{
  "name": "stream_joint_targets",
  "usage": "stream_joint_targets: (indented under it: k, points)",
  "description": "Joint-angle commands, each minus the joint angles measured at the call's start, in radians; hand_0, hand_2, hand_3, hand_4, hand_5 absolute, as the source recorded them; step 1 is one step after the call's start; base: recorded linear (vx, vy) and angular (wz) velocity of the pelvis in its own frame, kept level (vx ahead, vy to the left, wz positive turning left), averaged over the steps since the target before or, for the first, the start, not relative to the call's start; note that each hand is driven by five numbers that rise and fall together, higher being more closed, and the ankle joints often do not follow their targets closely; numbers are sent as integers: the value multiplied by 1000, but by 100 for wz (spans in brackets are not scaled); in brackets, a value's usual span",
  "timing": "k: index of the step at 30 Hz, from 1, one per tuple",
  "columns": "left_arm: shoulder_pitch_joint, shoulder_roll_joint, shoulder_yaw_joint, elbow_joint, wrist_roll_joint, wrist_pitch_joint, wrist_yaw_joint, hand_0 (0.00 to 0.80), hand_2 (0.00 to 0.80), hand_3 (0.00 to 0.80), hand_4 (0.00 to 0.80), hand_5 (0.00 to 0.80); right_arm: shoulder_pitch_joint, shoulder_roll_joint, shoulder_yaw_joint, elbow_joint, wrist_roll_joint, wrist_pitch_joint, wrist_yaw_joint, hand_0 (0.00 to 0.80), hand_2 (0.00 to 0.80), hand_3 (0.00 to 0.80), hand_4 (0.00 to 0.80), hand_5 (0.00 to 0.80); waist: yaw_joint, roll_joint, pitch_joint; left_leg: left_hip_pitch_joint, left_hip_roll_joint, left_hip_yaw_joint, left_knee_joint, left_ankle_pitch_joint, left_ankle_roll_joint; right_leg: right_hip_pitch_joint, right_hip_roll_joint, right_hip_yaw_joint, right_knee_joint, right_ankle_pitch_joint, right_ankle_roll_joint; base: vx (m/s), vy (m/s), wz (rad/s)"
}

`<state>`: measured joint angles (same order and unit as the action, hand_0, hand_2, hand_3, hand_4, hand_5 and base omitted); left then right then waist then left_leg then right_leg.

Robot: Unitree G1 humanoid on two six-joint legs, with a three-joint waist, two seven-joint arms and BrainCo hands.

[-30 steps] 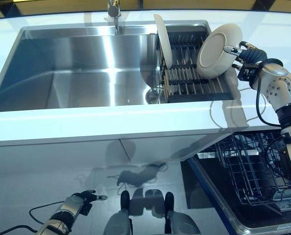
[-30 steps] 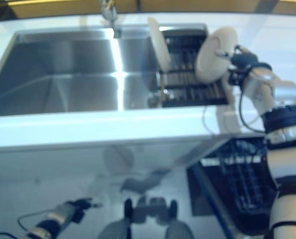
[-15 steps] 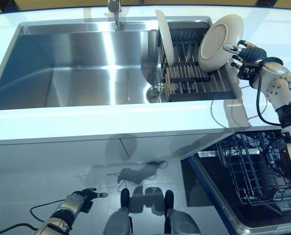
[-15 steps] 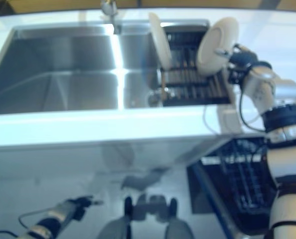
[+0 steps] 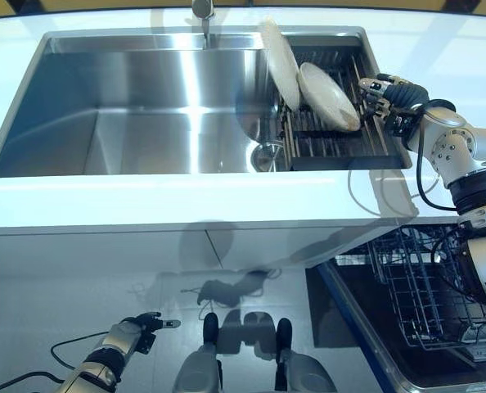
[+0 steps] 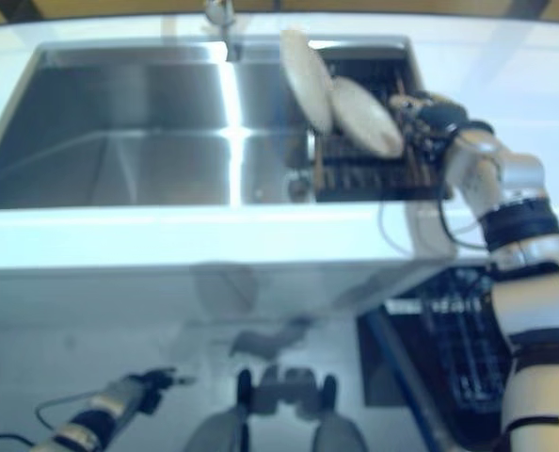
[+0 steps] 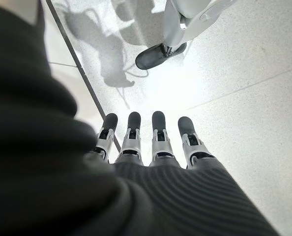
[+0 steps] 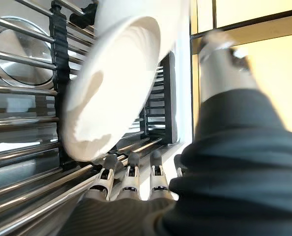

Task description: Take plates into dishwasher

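- The plate (image 5: pixel 329 96) that the right hand (image 5: pixel 384 92) held up 1 second ago now lies tilted in the drying rack (image 5: pixel 341 141), upper right of frame, against the other plate (image 5: pixel 281 51).
- The right hand's fingers are straight and hold nothing; the grasp must be retaken.
- The dishwasher basket (image 5: pixel 423 291), lower right, has no plates.
- The left hand (image 5: pixel 137 327) hangs relaxed, lower left.

Two white plates stood in one drying rack (image 5: pixel 341 143): upright plate (image 5: pixel 281 64) at rack's sink end, tilted plate (image 5: pixel 328 96) beside it. One steel sink (image 5: pixel 137 106). One tap (image 5: pixel 202 10). One dishwasher basket (image 5: pixel 423 286) below tabletop (image 5: pixel 186 209). Two robot hands: right robot hand (image 5: pixel 384 95), left robot hand (image 5: pixel 141 326).
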<state>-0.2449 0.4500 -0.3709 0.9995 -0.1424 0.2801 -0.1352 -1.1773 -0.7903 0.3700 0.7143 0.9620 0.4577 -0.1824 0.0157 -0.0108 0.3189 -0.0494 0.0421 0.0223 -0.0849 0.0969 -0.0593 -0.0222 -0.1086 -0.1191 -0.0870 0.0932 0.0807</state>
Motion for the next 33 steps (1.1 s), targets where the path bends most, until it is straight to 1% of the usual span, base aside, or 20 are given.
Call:
stream_joint_targets:
  k: [1,7,11,16,18,21,24,28,32,33]
  points:
    - [-55,18,-53,40,0,0,9,0,0,0,0,0,-102,-70,20,19,23,-37,-12,0,0,0,0,0,17,-25,-38,45,-4,9,-2,-63,-6,1,-19,14,3,6,41,0,0,0]
    - [-45,24,-53,42,6,-3,-2,0,0,0,0,0,-104,-85,21,31,17,-34,-5,0,0,0,0,0,12,-24,-54,55,-3,12,-2,-66,-8,8,-16,23,0,5,41,0,0,0]
    - [-45,23,-55,39,3,3,0,0,0,0,0,0,-108,-84,29,24,-41,-46,26,0,0,0,0,0,12,-23,-61,59,-3,13,-2,-68,-9,13,-15,25,0,2,42,0,0,0]
    - [-39,24,-52,33,15,2,-6,0,0,0,0,0,-114,-93,78,-28,-257,-75,88,0,0,0,0,0,14,-26,-71,61,-4,11,-2,-67,-10,15,-16,23,0,1,46,0,0,0]
    - [-38,23,-50,29,19,5,-4,0,0,0,0,0,-129,-99,107,-55,-318,-89,106,0,0,0,0,0,16,-29,-74,62,-3,11,-2,-67,-10,17,-16,22,0,0,47,0,0,0]
    - [-39,23,-48,31,26,6,-9,0,0,0,0,0,-153,-100,155,-92,-432,-79,160,0,0,0,0,0,19,-32,-77,62,-2,12,-2,-67,-9,16,-17,21,0,1,49,-11,-1,0]
    - [-40,23,-43,33,30,-1,-10,0,0,0,0,0,-173,-97,201,-116,-522,-86,195,0,0,0,0,0,23,-33,-74,59,-2,11,-2,-65,-8,14,-17,21,0,1,50,-44,3,0]
    - [-35,26,-35,33,35,-12,-10,0,0,0,0,0,-181,-84,243,-174,-609,-68,231,0,0,0,0,0,27,-38,-69,57,-2,10,-2,-63,-6,14,-18,17,0,3,53,-36,0,0]
    - [-33,24,-30,33,36,-18,-6,0,0,0,0,0,-176,-64,269,-241,-659,-25,275,0,0,0,0,0,31,-42,-68,54,-3,11,-2,-60,-5,14,-20,11,0,4,55,-19,6,0]
    - [-34,22,-27,30,36,-18,-4,0,0,0,0,0,-166,-54,270,-262,-663,-4,289,0,0,0,0,0,33,-43,-66,55,-4,10,-2,-59,-4,16,-21,8,0,5,54,-32,18,0]
